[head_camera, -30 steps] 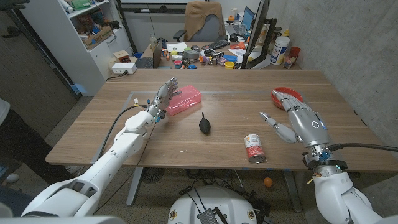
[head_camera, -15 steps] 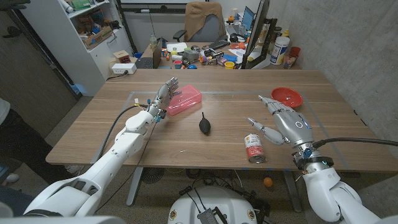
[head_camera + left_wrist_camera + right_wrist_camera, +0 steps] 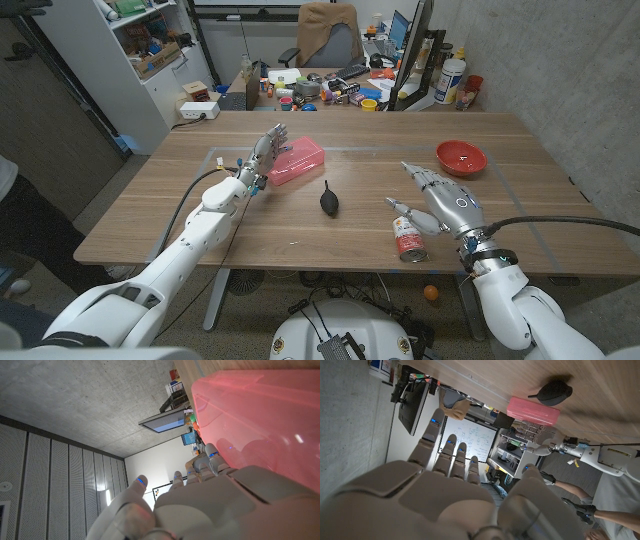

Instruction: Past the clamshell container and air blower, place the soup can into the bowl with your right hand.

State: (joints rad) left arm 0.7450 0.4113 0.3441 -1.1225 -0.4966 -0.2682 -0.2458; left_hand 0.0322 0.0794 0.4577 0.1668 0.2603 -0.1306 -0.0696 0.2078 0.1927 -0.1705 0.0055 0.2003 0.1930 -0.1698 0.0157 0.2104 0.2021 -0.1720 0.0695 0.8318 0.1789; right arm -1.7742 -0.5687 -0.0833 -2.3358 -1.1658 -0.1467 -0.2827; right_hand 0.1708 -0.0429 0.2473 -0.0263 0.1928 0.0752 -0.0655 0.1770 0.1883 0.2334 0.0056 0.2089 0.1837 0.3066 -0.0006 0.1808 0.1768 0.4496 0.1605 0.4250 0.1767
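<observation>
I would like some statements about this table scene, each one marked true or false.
1. The soup can lies in the red bowl. False: it stands on the table, near the front edge.
2. The right hand holds nothing. True.
3. The black air blower lies between the pink container and the can. True.
4. The left hand is beside the bowl. False: it is at the pink container.
</observation>
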